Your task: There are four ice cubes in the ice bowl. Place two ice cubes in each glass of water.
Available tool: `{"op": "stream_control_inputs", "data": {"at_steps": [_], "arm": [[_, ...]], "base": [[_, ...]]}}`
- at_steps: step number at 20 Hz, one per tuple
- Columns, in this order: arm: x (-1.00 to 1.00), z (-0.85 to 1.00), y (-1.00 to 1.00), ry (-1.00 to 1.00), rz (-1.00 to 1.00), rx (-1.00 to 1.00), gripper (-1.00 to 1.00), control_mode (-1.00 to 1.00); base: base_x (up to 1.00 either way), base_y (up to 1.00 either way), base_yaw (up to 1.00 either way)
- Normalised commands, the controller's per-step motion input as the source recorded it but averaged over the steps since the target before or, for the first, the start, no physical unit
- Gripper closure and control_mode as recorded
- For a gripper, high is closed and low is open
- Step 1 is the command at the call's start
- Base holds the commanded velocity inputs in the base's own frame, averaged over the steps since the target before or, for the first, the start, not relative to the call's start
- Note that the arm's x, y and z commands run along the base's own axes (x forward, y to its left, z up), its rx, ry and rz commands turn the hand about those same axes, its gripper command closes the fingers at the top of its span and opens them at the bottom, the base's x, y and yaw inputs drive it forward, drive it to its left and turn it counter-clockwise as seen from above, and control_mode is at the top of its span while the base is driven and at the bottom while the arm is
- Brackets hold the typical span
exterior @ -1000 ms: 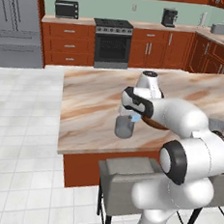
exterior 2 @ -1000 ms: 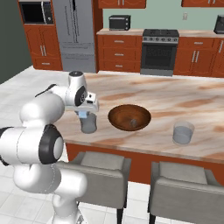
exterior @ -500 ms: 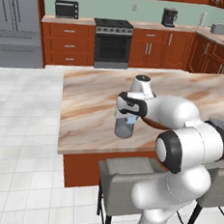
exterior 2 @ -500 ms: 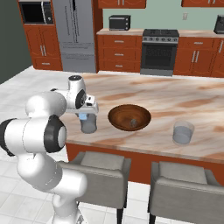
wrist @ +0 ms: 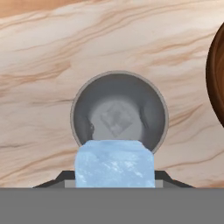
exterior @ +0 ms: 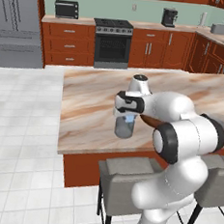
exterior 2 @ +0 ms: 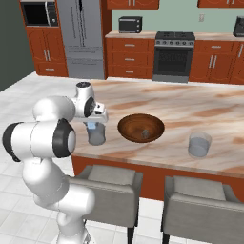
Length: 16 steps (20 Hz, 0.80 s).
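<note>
- Since a second ago the arm has folded closer in, while the gripper [exterior 2: 93,125] has stayed over the left glass [exterior 2: 96,135].
- Fingers pinch an ice cube [wrist: 114,163]; in the hand view it sits just short of the glass mouth [wrist: 119,113], overlapping its near rim.
- A pale shape inside that glass looks like a cube already dropped, though I cannot be sure.
- Bowl [exterior 2: 141,127] lies just right of this glass, the second glass [exterior 2: 199,144] farther right, well apart.
- Judged: release calls for the cube squarely over the opening; as it hangs, it could clip the rim.
</note>
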Motion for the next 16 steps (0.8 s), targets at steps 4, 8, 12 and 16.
{"op": "stream_control_inputs", "data": {"at_steps": [4,8,12,16], "arm": [[0.22,-0.09,0.0,0.0,0.0,0.0,1.0,-1.0],[0.24,-0.25,0.0,0.0,0.0,0.0,1.0,-1.0],[0.18,-0.31,0.0,0.0,0.0,0.0,1.0,-1.0],[0.26,-0.28,0.0,0.0,0.0,0.0,1.0,-1.0]], "base": [[0.0,0.0,0.0],[0.0,0.0,0.0],[0.0,0.0,0.0],[0.0,0.0,0.0]]}}
